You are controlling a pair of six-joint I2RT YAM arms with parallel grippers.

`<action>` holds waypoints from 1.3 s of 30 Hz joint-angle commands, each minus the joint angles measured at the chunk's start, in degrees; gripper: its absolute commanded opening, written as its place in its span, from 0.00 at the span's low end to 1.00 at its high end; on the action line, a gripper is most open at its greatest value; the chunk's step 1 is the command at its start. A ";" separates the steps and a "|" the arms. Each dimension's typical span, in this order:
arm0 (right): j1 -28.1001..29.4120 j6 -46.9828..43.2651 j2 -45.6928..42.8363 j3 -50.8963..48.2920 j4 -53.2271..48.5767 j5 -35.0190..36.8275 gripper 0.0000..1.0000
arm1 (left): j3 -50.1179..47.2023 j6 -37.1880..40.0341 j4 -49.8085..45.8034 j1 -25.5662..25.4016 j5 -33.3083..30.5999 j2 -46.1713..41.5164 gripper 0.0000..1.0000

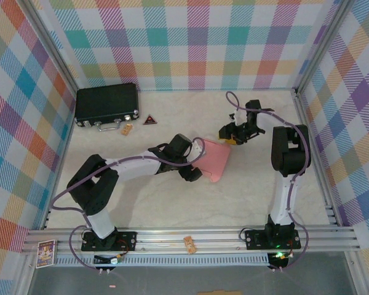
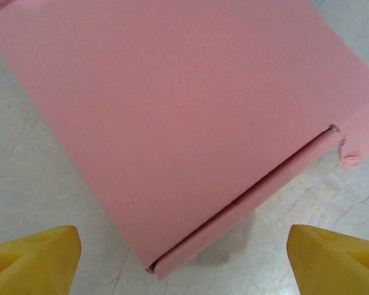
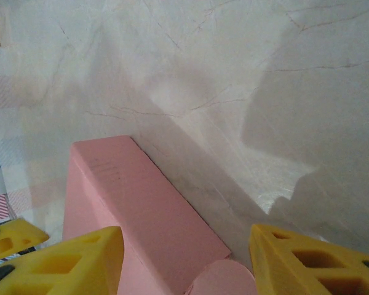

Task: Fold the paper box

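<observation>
The paper box [image 1: 215,158] is a salmon-pink partly closed box lying in the middle of the table. In the left wrist view its broad face [image 2: 172,104] takes up most of the frame, with a tucked seam along the lower right edge. My left gripper [image 1: 197,160] is at the box's left side, open. Its yellow fingertips [image 2: 34,261] stand wide apart, touching nothing. My right gripper [image 1: 234,136] hovers over the box's far right corner. In the right wrist view it [image 3: 194,264] is open above the box [image 3: 141,209], next to a rounded flap [image 3: 224,279].
A black hard case [image 1: 106,104] lies at the back left, with a small dark triangle [image 1: 149,120] and a wooden tag [image 1: 126,129] beside it. Another tag [image 1: 190,244] rests on the front rail. Plaid walls close in three sides.
</observation>
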 commanded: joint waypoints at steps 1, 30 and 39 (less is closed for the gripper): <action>0.91 -1.52 1.51 1.13 -1.58 -1.95 0.56 | 1.88 2.62 -1.43 0.05 -0.78 3.34 0.85; 1.09 1.93 -6.30 -3.76 1.63 -11.91 0.47 | -0.56 -9.65 6.40 0.57 1.34 4.78 0.72; 2.22 1.57 -9.27 -3.74 1.02 -14.62 0.47 | -7.07 -15.48 16.51 3.35 4.76 0.78 0.73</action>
